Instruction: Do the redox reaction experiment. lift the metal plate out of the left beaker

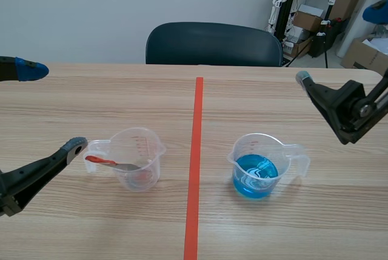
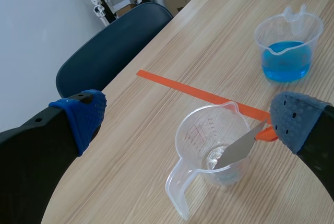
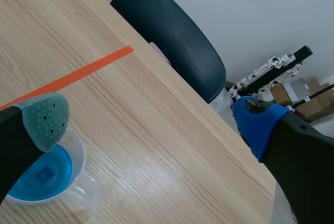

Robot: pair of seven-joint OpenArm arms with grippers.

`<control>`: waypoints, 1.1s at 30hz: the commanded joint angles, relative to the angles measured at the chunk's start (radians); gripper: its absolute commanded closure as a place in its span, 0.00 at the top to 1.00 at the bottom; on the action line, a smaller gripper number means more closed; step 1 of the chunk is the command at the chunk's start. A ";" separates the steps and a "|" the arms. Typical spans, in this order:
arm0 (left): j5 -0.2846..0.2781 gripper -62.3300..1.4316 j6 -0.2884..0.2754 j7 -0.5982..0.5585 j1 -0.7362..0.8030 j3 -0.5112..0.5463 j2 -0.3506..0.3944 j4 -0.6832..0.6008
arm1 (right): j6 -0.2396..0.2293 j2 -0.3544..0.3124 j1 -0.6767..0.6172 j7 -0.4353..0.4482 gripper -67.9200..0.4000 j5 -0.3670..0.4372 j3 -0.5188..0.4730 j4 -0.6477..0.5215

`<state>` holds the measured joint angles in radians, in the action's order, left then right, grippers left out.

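Observation:
The clear left beaker (image 1: 138,158) stands left of the orange tape line. A thin metal plate (image 1: 124,166) with a red-orange grip end (image 1: 96,160) leans inside it, the grip end resting over the rim on the handle side. My left gripper (image 1: 53,108) is open, wide apart, to the left of this beaker. Its lower grey-padded finger (image 1: 75,146) sits close to the grip end. In the left wrist view the beaker (image 2: 201,130) and plate (image 2: 237,151) lie between the fingers, the orange end beside one pad (image 2: 295,122). My right gripper (image 1: 339,45) hangs open above and right of the blue-liquid beaker (image 1: 257,166).
A dark chair (image 1: 212,45) stands behind the table's far edge. Cardboard boxes and black stands (image 1: 315,11) crowd the back right. The orange tape line (image 1: 195,169) runs down the middle between the two beakers. In the right wrist view the blue-liquid beaker (image 3: 47,177) lies under one finger.

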<state>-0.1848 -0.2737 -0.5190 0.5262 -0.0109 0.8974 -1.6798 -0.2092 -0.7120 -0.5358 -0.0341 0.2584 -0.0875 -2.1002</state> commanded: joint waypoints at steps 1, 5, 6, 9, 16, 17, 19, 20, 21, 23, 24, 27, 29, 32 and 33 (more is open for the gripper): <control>-0.014 1.00 0.002 -0.007 -0.006 0.000 -0.002 -0.010 | 0.007 -0.016 -0.002 0.012 1.00 0.007 -0.003 -0.013; -0.014 1.00 0.002 -0.007 -0.006 0.000 -0.002 -0.010 | 0.006 -0.016 -0.001 0.012 1.00 0.011 -0.003 -0.013; -0.014 1.00 0.002 -0.007 -0.006 0.000 -0.002 -0.010 | 0.006 -0.016 -0.001 0.011 1.00 0.011 -0.003 -0.013; -0.014 1.00 0.002 -0.007 -0.006 0.000 -0.002 -0.010 | 0.006 -0.016 -0.001 0.011 1.00 0.011 -0.003 -0.013; -0.014 1.00 0.002 -0.007 -0.006 0.000 -0.002 -0.010 | 0.006 -0.016 -0.001 0.012 1.00 0.021 -0.003 -0.013; -0.014 1.00 0.002 -0.007 -0.006 0.000 -0.002 -0.010 | 0.006 -0.016 -0.001 0.016 1.00 0.026 -0.003 -0.013; -0.014 1.00 0.001 -0.007 -0.005 0.000 -0.002 -0.010 | 0.006 -0.016 -0.001 0.023 1.00 0.026 -0.003 -0.013; -0.014 1.00 -0.002 -0.007 -0.005 0.000 -0.002 -0.010 | 0.006 -0.016 -0.001 0.023 1.00 0.026 -0.003 -0.013; -0.013 1.00 -0.003 -0.007 -0.005 0.000 -0.002 -0.010 | 0.006 -0.016 -0.002 0.023 1.00 0.026 -0.003 -0.013; -0.011 1.00 -0.003 -0.001 -0.005 0.000 -0.002 -0.010 | 0.006 -0.016 -0.002 0.023 1.00 0.026 -0.003 -0.013; -0.005 1.00 -0.002 0.009 -0.005 0.000 -0.002 -0.010 | 0.006 -0.016 -0.002 0.026 1.00 0.026 -0.003 -0.013; -0.006 1.00 -0.003 0.059 -0.005 0.000 -0.002 -0.010 | 0.006 -0.017 -0.002 0.030 1.00 0.026 -0.003 -0.013; -0.006 1.00 -0.003 0.094 -0.005 0.000 -0.002 -0.010 | 0.006 -0.017 -0.002 0.031 1.00 0.026 -0.003 -0.013; -0.007 1.00 -0.002 0.106 0.010 0.000 -0.003 -0.010 | 0.003 -0.018 -0.002 0.039 1.00 0.026 -0.003 -0.013; -0.007 1.00 -0.003 0.100 0.022 0.000 -0.004 -0.010 | 0.002 -0.022 -0.002 0.038 1.00 0.026 -0.003 -0.013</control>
<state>-0.1837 -0.2749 -0.3973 0.5331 -0.0109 0.8974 -1.6798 -0.2104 -0.7124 -0.5358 -0.0051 0.2775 -0.0875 -2.1002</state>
